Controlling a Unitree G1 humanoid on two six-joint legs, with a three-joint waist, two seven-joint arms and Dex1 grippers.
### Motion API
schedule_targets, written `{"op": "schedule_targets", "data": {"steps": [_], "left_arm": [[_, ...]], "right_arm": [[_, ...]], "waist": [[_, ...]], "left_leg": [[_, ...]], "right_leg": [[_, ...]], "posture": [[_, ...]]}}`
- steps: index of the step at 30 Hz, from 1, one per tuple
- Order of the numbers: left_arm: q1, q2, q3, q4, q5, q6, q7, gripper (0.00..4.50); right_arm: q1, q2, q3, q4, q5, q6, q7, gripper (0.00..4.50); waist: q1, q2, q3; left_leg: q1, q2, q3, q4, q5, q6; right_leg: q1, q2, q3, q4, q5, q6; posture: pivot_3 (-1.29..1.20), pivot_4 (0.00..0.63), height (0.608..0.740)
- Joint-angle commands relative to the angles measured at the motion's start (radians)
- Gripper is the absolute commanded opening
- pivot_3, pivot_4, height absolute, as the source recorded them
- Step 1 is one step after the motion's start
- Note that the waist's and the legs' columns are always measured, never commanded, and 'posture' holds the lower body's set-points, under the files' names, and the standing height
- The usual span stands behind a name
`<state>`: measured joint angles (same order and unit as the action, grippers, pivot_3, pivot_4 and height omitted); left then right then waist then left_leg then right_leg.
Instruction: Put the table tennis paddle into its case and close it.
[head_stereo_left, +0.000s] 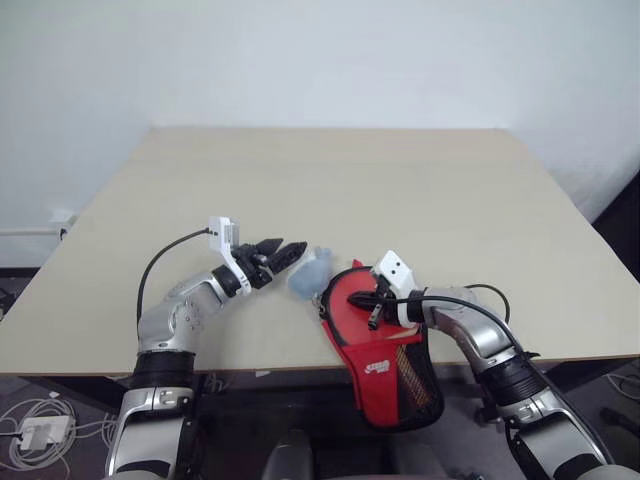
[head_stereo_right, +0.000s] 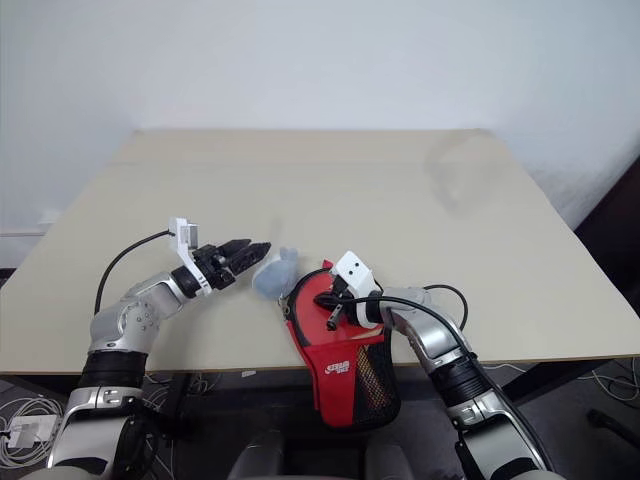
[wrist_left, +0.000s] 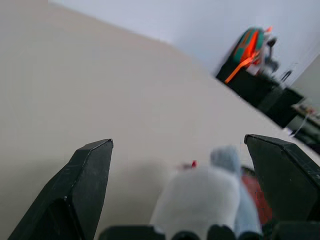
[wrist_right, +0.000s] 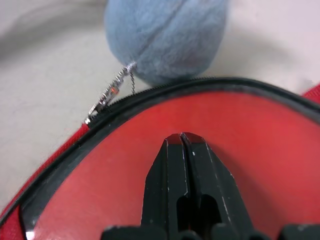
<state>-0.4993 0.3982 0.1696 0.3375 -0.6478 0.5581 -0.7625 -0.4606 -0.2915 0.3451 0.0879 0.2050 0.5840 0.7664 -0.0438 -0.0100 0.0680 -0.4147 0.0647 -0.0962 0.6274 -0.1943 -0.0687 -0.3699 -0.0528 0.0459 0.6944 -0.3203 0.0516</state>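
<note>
The right claw (head_stereo_left: 374, 318) was clenched on nothing, its tips over the round top of the red fabric pouch case with black mesh (head_stereo_left: 385, 375) overhanging the near edge of the beige tabletop (head_stereo_left: 400, 190). The left claw (head_stereo_left: 283, 250) stood released just beside the pale blue fuzzy lump (head_stereo_left: 309, 274).

In the left wrist view that lump lay between the spread fingers (wrist_left: 80, 190).

In the right wrist view, the silver zip pull (wrist_right: 107, 97) lay just beyond the shut tips; closing well probably meant pinning the pouch while drawing the lump steadily along the zip.
</note>
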Motion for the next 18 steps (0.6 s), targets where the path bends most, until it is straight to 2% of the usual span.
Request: {"op": "schedule_targets", "data": {"steps": [1, 7, 18], "left_arm": [[-0.032, -0.006, 0.018, 0.036, 0.004, -0.009, -0.021, 4.5], [-0.046, -0.011, 0.01, 0.114, 0.02, 0.004, -0.058, 4.5], [-0.026, -0.05, 0.001, 0.133, 0.031, 0.06, -0.111, 4.5]], "right_arm": [[-0.003, 0.006, -0.006, -0.013, -0.005, -0.011, 0.002, 0.02], [0.003, 0.02, -0.006, -0.022, -0.005, -0.002, -0.005, 0.02], [0.009, 0.034, -0.003, -0.032, -0.01, 0.016, -0.006, 0.02]], "waist": [[0.0, 0.0, 0.0], [0.0, 0.0, 0.0], [0.0, 0.0, 0.0]], "left_leg": [[0.0, 0.0, 0.0, 0.0, 0.0, 0.0], [0.0, 0.0, 0.0, 0.0, 0.0, 0.0], [0.0, 0.0, 0.0, 0.0, 0.0, 0.0]], "right_leg": [[0.0, 0.0, 0.0, 0.0, 0.0, 0.0], [0.0, 0.0, 0.0, 0.0, 0.0, -0.001], [0.0, 0.0, 0.0, 0.0, 0.001, -0.001]], "posture": [[0.0, 0.0, 0.684], [0.0, 0.0, 0.684], [0.0, 0.0, 0.684]]}}
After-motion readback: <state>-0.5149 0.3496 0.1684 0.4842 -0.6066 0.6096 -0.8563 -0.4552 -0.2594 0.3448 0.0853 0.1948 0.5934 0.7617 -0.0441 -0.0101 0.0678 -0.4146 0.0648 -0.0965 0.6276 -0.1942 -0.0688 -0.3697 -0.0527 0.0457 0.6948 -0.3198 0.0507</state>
